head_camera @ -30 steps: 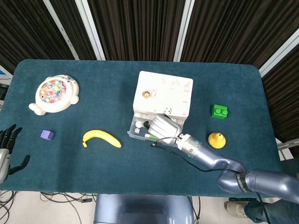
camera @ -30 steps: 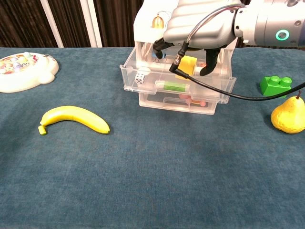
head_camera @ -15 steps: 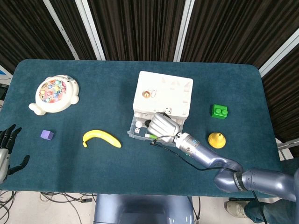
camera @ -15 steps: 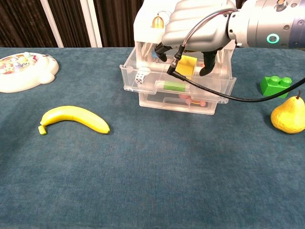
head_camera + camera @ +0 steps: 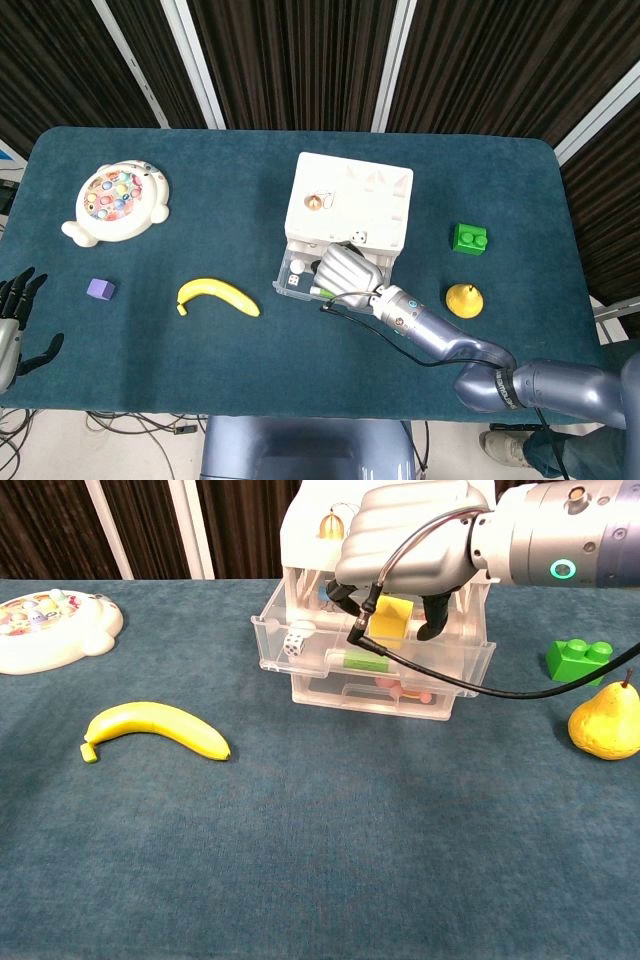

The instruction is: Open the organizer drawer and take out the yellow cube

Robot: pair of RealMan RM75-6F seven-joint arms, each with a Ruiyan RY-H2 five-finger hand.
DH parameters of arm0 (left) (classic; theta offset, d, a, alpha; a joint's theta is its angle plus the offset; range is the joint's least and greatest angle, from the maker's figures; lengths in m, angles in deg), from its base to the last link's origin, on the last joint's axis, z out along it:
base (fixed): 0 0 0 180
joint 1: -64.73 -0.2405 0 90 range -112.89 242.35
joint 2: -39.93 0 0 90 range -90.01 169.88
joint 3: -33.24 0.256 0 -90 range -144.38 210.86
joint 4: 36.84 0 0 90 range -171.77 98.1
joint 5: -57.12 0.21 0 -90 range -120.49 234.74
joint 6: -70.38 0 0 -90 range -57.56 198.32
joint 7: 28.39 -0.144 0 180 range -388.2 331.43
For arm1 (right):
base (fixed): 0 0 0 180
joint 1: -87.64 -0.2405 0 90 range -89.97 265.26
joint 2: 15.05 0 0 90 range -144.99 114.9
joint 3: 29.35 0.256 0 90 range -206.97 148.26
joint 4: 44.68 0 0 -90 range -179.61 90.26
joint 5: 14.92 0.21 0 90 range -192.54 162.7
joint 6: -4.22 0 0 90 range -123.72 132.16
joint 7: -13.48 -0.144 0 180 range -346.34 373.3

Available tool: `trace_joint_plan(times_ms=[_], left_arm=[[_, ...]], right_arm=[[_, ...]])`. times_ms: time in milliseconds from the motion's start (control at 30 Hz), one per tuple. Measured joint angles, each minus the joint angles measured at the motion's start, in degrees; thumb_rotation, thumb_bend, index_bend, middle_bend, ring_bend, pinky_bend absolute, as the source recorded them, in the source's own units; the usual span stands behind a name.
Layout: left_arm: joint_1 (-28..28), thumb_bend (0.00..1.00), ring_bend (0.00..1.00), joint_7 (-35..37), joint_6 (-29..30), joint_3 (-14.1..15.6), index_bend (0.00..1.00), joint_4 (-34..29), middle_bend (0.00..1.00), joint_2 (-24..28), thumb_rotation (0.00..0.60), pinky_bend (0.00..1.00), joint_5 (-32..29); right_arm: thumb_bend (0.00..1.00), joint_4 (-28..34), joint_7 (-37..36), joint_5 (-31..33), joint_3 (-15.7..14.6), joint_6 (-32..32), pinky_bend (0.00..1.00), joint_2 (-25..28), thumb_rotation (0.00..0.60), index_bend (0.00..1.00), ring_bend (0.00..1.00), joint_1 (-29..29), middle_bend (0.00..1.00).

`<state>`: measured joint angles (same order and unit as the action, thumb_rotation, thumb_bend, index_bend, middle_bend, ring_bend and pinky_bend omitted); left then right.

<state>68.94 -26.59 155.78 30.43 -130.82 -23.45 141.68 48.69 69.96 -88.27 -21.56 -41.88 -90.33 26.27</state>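
Observation:
The white organizer (image 5: 350,205) (image 5: 300,525) stands mid-table with its clear top drawer (image 5: 289,277) (image 5: 300,662) pulled out toward me. The yellow cube (image 5: 392,615) sits in that drawer; the head view hides it under the hand. My right hand (image 5: 348,270) (image 5: 410,535) is palm-down over the drawer, fingers curled down on both sides of the cube but not yet gripping it. My left hand (image 5: 15,320) hangs off the table's left front corner, fingers spread and holding nothing.
The drawer also holds a white die (image 5: 295,643) and a green marker (image 5: 365,662). A banana (image 5: 217,296) (image 5: 155,728) lies front left. A pear (image 5: 464,299) (image 5: 605,725) and green brick (image 5: 468,238) (image 5: 580,658) sit right. A purple cube (image 5: 100,289) and fishing toy (image 5: 115,203) are far left.
My right hand has shifted slightly left and back over the drawer, and the yellow cube has not moved. The left hand has not moved.

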Motion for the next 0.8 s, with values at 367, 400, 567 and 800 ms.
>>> trace_joint_plan(times_ms=[367, 400, 567, 800], left_arm=[[0.0, 0.31, 0.0, 0.1, -0.2, 0.0, 0.05, -0.2, 0.0, 0.2, 0.6, 0.0, -0.2], [0.0, 0.31, 0.0, 0.1, -0.3, 0.0, 0.05, -0.2, 0.0, 0.2, 0.6, 0.0, -0.2], [0.1, 0.31, 0.0, 0.1, -0.4, 0.1, 0.05, -0.3, 0.0, 0.2, 0.6, 0.0, -0.2], [0.0, 0.31, 0.0, 0.1, -0.5, 0.1, 0.05, -0.3, 0.0, 0.4, 0.6, 0.0, -0.3]], right_arm=[[0.14, 0.0, 0.7, 1.3, -0.8, 0.0, 1.0, -0.4, 0.6, 0.49, 0.97, -0.8, 0.96], [0.14, 0.0, 0.7, 1.3, -0.8, 0.0, 1.0, -0.4, 0.6, 0.5, 0.97, -0.9, 0.96], [0.14, 0.0, 0.7, 1.8, -0.9, -0.1, 1.0, -0.5, 0.6, 0.52, 0.97, -1.3, 0.97], [0.14, -0.2, 0.7, 2.5, -1.0, -0.5, 1.0, -0.9, 0.6, 0.55, 0.98, -1.6, 0.97]])
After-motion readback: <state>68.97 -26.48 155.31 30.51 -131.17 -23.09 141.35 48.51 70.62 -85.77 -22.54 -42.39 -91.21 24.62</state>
